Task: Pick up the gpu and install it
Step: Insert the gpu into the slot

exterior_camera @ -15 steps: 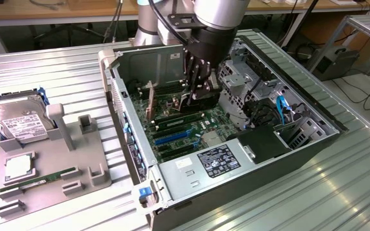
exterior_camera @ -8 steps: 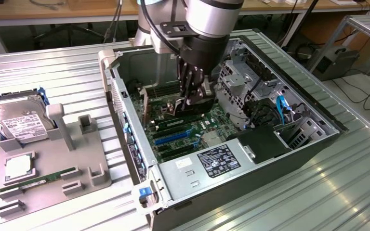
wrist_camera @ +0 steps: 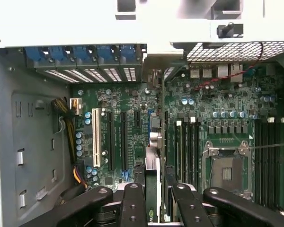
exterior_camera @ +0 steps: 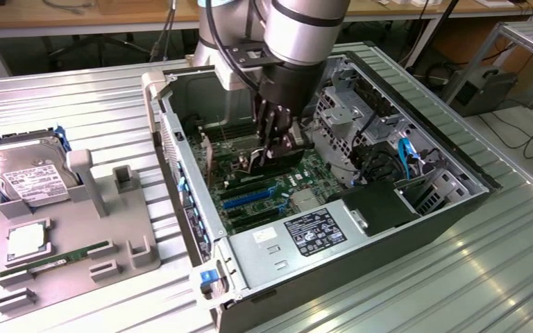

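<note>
One robot arm reaches down into an open computer case [exterior_camera: 415, 229] lying on its side on a ribbed metal table [exterior_camera: 81, 104], so the motherboard [wrist_camera: 132, 101] faces up and its slots can be reached from above. The claw [wrist_camera: 156, 198] is partly closed, its fingers [wrist_camera: 132, 203] pinching the gpu [wrist_camera: 153, 175] on edge, bracket end toward the case's rear slot openings, low over the expansion slots [wrist_camera: 116, 139]; seating cannot be told. A hard drive [exterior_camera: 30, 177] rests in a grey holder tray [exterior_camera: 109, 243] beside the case
</note>
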`<state>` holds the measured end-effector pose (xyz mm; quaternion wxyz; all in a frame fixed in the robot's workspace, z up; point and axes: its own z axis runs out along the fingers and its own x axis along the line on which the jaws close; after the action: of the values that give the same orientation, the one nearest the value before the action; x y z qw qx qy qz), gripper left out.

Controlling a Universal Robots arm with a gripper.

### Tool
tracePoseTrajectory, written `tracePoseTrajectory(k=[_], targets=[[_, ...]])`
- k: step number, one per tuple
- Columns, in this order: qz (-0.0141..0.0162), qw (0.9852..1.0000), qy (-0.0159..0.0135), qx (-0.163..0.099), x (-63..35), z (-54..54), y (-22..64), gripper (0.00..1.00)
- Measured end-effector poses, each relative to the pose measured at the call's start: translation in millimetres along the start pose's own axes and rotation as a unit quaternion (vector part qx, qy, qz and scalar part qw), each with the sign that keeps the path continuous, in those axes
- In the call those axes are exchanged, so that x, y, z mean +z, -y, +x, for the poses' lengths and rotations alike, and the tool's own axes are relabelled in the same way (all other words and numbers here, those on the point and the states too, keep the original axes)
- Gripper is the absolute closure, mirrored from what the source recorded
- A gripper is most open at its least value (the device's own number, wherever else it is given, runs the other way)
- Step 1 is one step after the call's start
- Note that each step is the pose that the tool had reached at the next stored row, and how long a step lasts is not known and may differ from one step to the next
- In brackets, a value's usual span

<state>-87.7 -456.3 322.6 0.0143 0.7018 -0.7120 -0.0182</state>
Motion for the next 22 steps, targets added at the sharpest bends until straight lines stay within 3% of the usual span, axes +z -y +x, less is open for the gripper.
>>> tracePoseTrajectory(k=[9,19,22], targets=[[0.0044,1.0000,0.0000,-0.001,13.2,0.2,-3.5,0.74],[0.0049,0.9999,-0.0004,-0.015,30.6,2.7,-3.1,0.74],[0.0048,0.9999,0.0013,-0.015,34.4,2.7,-2.9,0.74]])
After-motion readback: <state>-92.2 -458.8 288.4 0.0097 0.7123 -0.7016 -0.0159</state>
